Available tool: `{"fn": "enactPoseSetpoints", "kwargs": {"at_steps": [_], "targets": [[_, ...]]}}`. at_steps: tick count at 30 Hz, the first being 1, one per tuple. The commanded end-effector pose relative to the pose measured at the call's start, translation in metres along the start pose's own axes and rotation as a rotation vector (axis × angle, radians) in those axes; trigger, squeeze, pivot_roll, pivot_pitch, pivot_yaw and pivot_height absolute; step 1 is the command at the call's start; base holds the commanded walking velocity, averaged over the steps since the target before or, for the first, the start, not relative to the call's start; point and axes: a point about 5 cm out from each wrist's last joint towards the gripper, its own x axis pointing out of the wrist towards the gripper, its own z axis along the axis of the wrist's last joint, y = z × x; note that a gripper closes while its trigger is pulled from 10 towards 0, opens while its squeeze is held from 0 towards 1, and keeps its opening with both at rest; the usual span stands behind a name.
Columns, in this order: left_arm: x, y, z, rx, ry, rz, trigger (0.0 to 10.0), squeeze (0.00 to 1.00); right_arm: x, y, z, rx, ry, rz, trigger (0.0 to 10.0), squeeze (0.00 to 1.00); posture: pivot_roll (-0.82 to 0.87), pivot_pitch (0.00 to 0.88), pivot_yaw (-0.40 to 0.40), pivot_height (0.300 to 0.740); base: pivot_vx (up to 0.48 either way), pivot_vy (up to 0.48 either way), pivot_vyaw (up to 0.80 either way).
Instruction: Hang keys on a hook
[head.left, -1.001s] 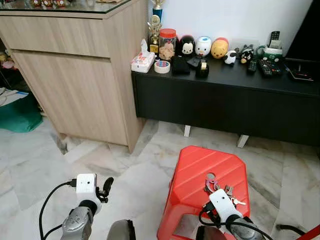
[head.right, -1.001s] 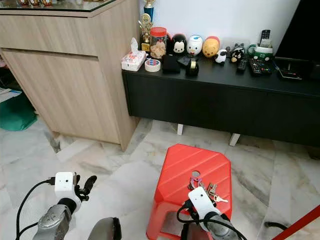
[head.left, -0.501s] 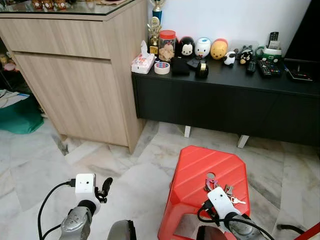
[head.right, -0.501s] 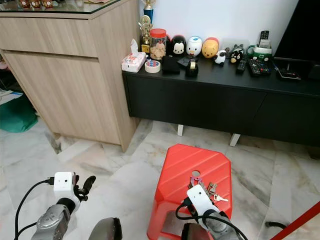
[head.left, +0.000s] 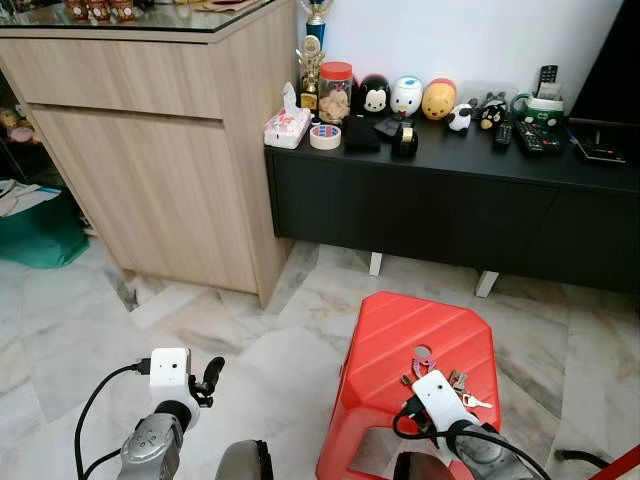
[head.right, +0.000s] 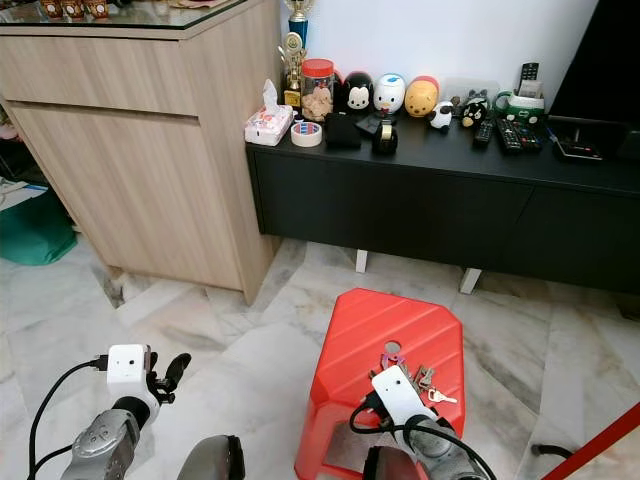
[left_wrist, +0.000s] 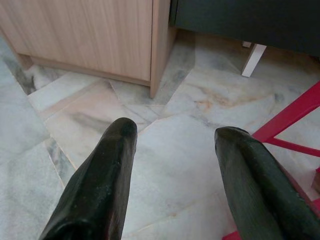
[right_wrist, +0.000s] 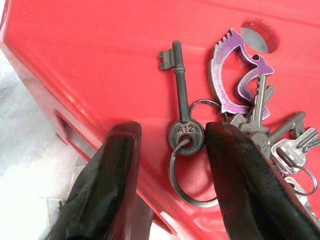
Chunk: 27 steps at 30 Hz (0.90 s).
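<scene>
keys (right_wrist: 235, 120): bunch lying on red stool (head.left: 400, 340) top, near right part, purple clip at its far end
right gripper (right_wrist: 172, 150): fingers spread, straddling the A12 key's round head, low over the stool
left gripper (left_wrist: 172, 135): fingers apart, holding nothing, above marble floor (left_wrist: 165, 150) left of stool

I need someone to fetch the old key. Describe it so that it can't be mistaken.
Go to the red stool before the black cabinet. On its top lies a key bunch. Take the dark long-shafted key, with round head stamped A12; most neighbours are flat and silver.
</scene>
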Motion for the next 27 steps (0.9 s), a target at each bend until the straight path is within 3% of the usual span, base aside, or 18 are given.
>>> {"fn": "enactPoseSetpoints", "kwargs": {"at_steps": [1, 9, 13, 18, 27], "targets": [[-0.001, 0.004, 0.001, 0.016, 0.008, -0.001, 10.0, 0.00, -0.002, 0.001, -0.014, 0.052, 0.073, -0.006, 10.0, 0.00, 0.06, 0.000, -0.001, 0.600, 0.000, 0.000, 0.00], [0.000, 0.004, 0.001, 0.016, 0.012, 0.001, 10.0, 0.00, -0.001, 0.001, -0.008, 0.061, 0.042, -0.003, 10.0, 0.00, 0.06, 0.000, -0.002, 0.600, 0.000, 0.000, 0.00], [0.001, 0.004, 0.001, 0.014, 0.018, 0.005, 10.0, 0.00, -0.002, -0.003, -0.004, -0.023, 0.001, 0.001, 10.0, 0.00, 0.06, 0.000, -0.004, 0.600, 0.000, 0.000, 0.00], [0.001, 0.004, 0.001, 0.010, 0.021, 0.006, 10.0, 0.00, -0.003, -0.006, -0.004, -0.049, -0.014, 0.007, 10.0, 0.00, 0.06, 0.000, -0.005, 0.600, 0.000, 0.000, 0.00], [0.001, 0.003, 0.000, 0.004, 0.026, 0.005, 10.0, 0.00, -0.005, -0.014, 0.000, 0.072, -0.088, -0.039, 10.0, 0.00, 0.05, 0.000, -0.008, 0.600, 0.000, 0.000, 0.00]]}}
